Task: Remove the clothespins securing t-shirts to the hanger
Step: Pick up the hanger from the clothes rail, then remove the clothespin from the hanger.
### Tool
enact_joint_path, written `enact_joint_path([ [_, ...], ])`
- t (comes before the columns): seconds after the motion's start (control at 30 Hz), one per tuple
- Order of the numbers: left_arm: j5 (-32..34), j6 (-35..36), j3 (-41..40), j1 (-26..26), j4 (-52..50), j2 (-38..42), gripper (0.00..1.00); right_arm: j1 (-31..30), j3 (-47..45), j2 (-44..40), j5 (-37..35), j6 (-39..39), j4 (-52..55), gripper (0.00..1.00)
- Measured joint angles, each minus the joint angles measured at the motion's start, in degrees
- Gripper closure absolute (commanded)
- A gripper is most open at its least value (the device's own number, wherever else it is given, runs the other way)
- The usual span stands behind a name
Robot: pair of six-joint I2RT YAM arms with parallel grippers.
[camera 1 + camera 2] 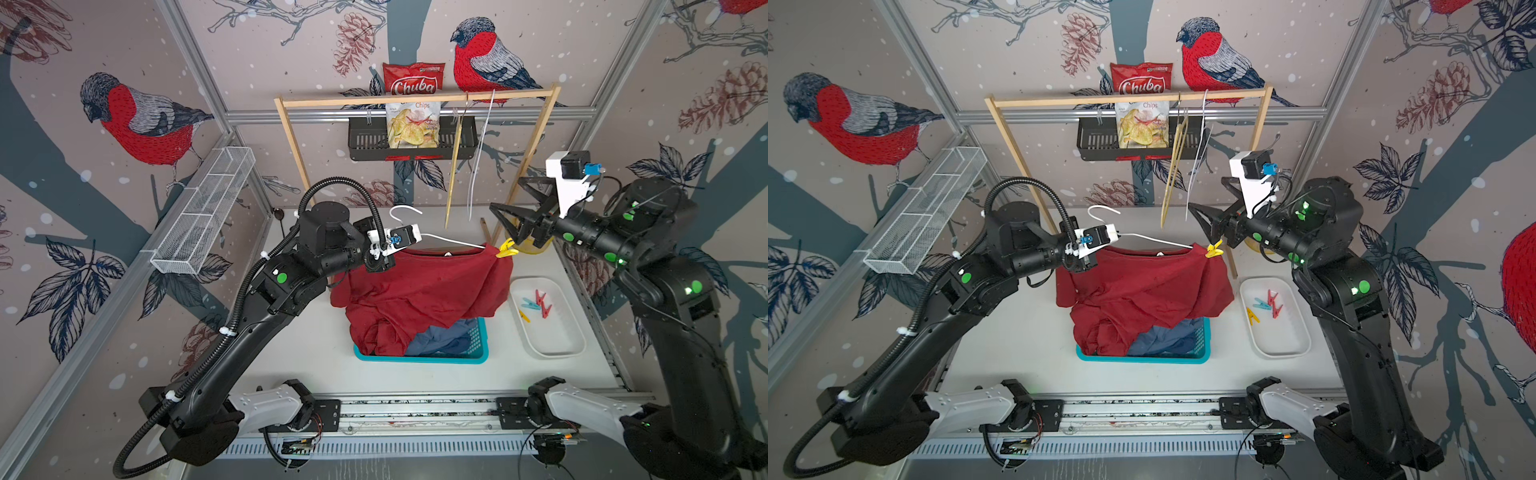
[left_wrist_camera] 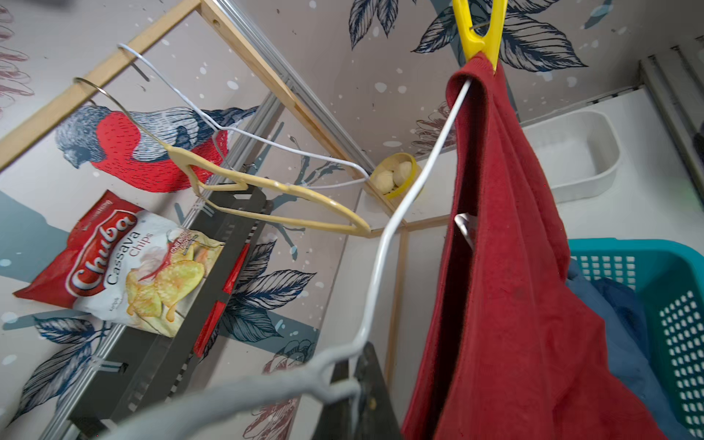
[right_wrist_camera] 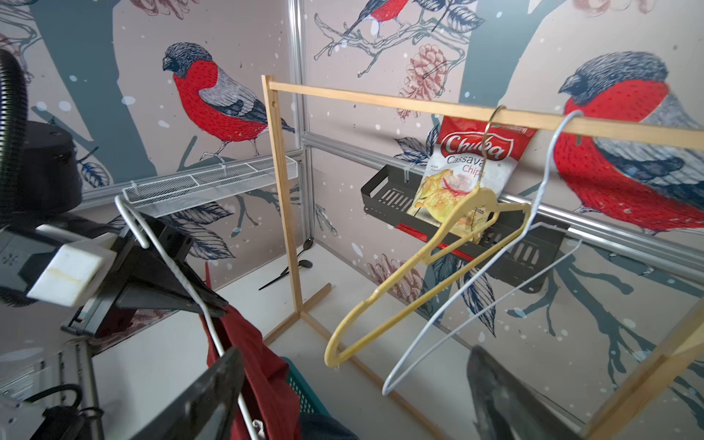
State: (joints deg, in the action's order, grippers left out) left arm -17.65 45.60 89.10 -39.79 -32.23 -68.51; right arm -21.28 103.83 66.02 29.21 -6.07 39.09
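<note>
We find the left gripper (image 3: 202,301) closed tight on the neck of the white hanger (image 1: 453,242), holding it level above the table. The red t-shirt (image 1: 419,291) hangs from it. A yellow clothespin (image 1: 508,249) pins the cloth at the hanger's right end, its handles pointing away from the shirt. The right gripper (image 1: 505,192) is the nearer one. It is wide open and empty, and the clothespin lies just below its lower finger. The right arm reaches in from the side, wrist near level. We judge a short drop is needed. Other clothespins (image 1: 536,305) lie in the white tray (image 1: 552,353).
</note>
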Motion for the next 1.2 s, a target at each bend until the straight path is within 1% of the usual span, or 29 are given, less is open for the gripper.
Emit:
enact_joint_path([
  [0.1, -2.38, 0.85, 0.20, 0.68, -3.15, 0.07, 1.00, 2.34, -2.08, 1.11, 8.37, 0.00, 2.27, 0.10],
  [0.2, -4.28, 0.87, 0.28, 2.71, -5.25, 0.48, 1.00, 3.45, -4.04, 0.81, 14.53, -0.20, 4.04, 0.08],
  [0.3, -5.99, 0.85, 0.24, 5.22, -6.23, 1.36, 1.00, 3.67, -7.69, -1.51, 19.45, -0.48, 3.39, 0.06],
  [0.4, -7.91, 0.79, -0.26, 6.91, -6.27, 2.34, 1.00, 3.67, -12.61, -4.81, 22.05, 0.00, 1.77, 0.05],
  [0.53, -9.99, 0.59, -0.79, 7.48, -6.40, 2.47, 1.00, 3.69, -15.61, -7.02, 22.43, 0.37, -0.24, 0.04],
  [0.7, -11.47, -0.17, -0.79, 7.74, -6.54, 2.49, 1.00, 3.65, -16.87, -6.84, 17.77, -0.48, 0.52, 0.03],
  [0.83, -12.50, -0.20, -0.50, 8.13, -7.26, 2.54, 1.00, 3.61, -18.91, -7.76, 18.12, -1.73, 0.55, 0.04],
  [0.93, -12.79, -0.20, -0.13, 8.35, -7.45, 2.56, 1.00, 3.58, -20.17, -8.68, 20.11, -2.25, 0.39, 0.10],
  [1.0, -13.31, -0.20, -0.07, 8.41, -7.48, 2.62, 1.00, 3.54, -20.28, -8.94, 21.29, -2.82, 0.37, 0.19],
  [1.03, -13.51, -0.20, 0.07, 8.46, -7.50, 2.62, 1.00, 3.54, -20.28, -8.98, 21.81, -2.84, 0.33, 0.21],
  [1.13, -13.99, -0.20, 0.87, 8.63, -7.58, 2.60, 1.00, 3.54, -20.44, -9.05, 23.19, -3.04, 0.33, 0.32],
  [1.2, -14.51, -0.20, 1.57, 8.90, -7.76, 2.45, 1.00, 3.54, -20.74, -9.11, 23.96, -3.06, 0.35, 0.37],
])
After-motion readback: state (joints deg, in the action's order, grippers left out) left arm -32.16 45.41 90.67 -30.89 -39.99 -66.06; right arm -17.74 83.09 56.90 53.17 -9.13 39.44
